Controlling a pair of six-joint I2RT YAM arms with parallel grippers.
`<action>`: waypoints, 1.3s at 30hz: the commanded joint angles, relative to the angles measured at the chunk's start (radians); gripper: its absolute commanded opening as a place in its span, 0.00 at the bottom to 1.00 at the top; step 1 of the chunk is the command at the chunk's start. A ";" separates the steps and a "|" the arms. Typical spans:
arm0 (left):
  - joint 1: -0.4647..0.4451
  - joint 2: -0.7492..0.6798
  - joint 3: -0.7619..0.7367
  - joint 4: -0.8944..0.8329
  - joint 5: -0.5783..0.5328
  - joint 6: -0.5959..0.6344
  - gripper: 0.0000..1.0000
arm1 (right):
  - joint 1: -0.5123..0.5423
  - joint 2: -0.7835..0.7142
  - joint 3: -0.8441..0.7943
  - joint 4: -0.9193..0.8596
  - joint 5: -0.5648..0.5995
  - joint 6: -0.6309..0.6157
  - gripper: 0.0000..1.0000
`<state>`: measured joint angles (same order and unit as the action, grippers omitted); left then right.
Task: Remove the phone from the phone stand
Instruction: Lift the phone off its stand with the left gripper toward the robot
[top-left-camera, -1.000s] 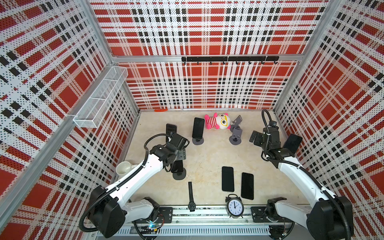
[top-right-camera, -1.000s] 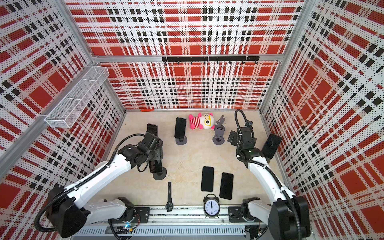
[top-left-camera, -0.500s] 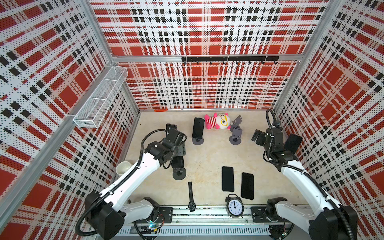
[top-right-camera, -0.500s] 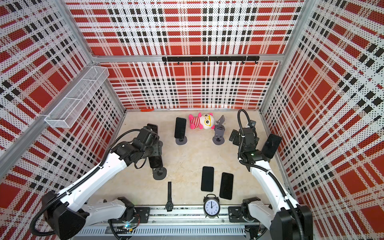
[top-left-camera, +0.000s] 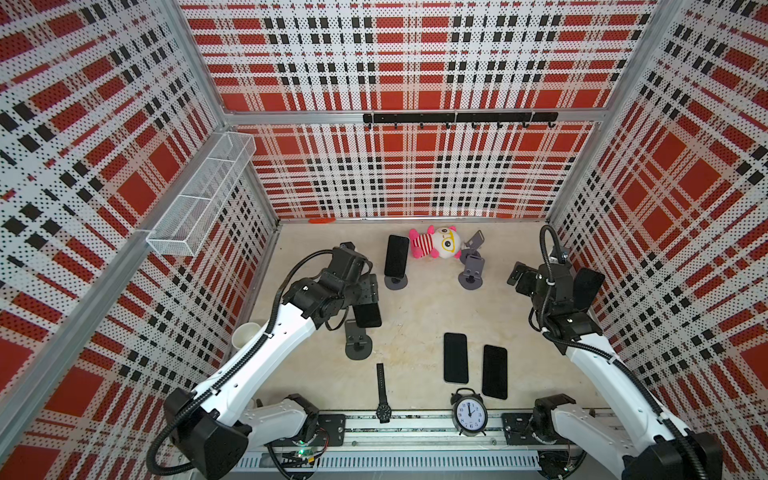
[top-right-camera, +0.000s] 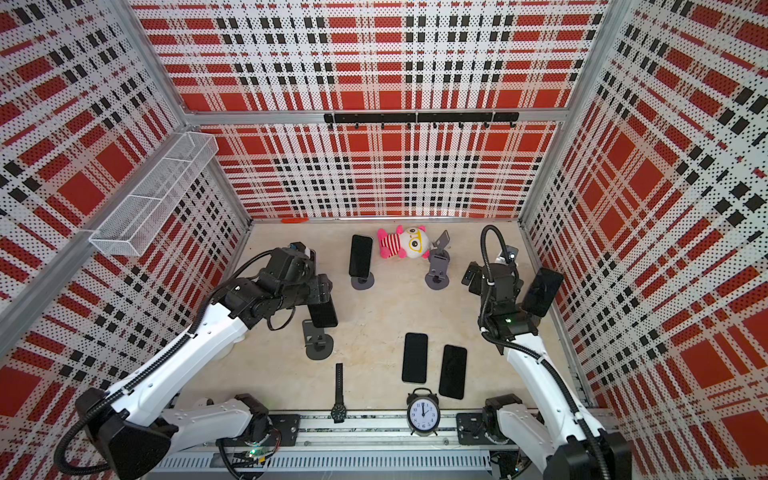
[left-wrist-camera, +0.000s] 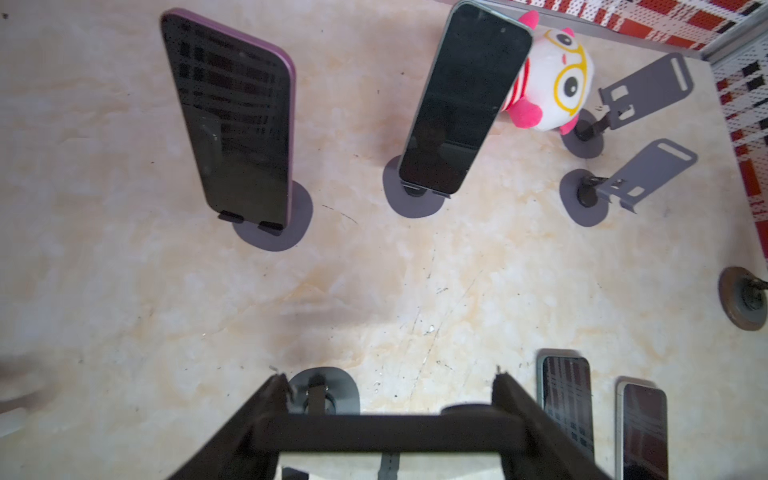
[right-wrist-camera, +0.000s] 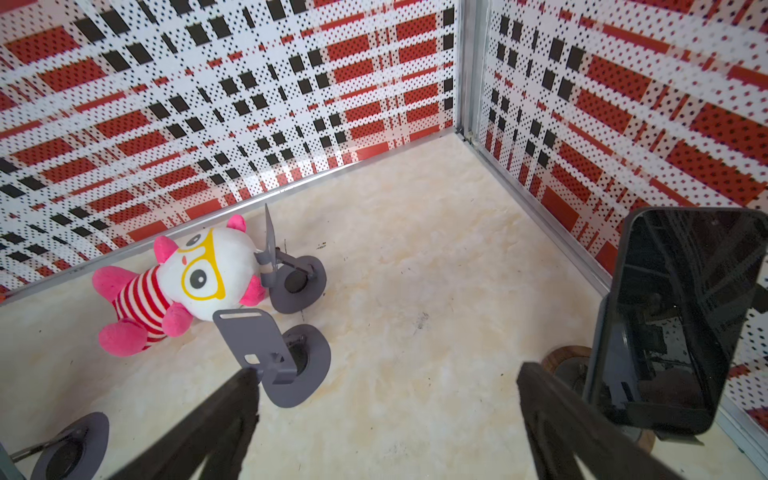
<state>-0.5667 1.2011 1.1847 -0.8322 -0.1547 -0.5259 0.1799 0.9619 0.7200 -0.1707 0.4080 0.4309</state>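
In both top views, the left gripper (top-left-camera: 366, 300) clamps the phone (top-left-camera: 369, 318) just above the stand (top-left-camera: 358, 344).

Left wrist: the phone (left-wrist-camera: 386, 432) spans the fingers, with the stand (left-wrist-camera: 324, 390) beyond.

Right wrist: the right gripper (right-wrist-camera: 386, 370) gapes, holding nothing.

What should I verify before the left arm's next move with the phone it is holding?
1. Left pincer shut on the black phone: ok.
2. Phone lifted clear of the gray phone stand: ok.
3. Stand upright on the table: ok.
4. Bare table nearby for a set-down: ok.
5. Right pincer open and well away from the left arm: ok.
6. Grip firm enough to carry: cannot tell.
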 joint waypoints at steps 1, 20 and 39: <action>-0.039 0.021 0.020 0.080 0.072 0.000 0.55 | -0.003 -0.031 -0.016 0.046 0.028 -0.015 1.00; -0.300 0.256 -0.086 0.280 0.160 -0.121 0.51 | -0.003 -0.043 -0.034 0.062 0.083 -0.009 1.00; -0.357 0.447 -0.135 0.312 0.173 -0.173 0.51 | -0.003 -0.090 -0.058 0.095 0.059 -0.018 1.00</action>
<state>-0.9222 1.6310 1.0637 -0.5396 0.0299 -0.6712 0.1802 0.8898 0.6720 -0.1055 0.4786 0.4229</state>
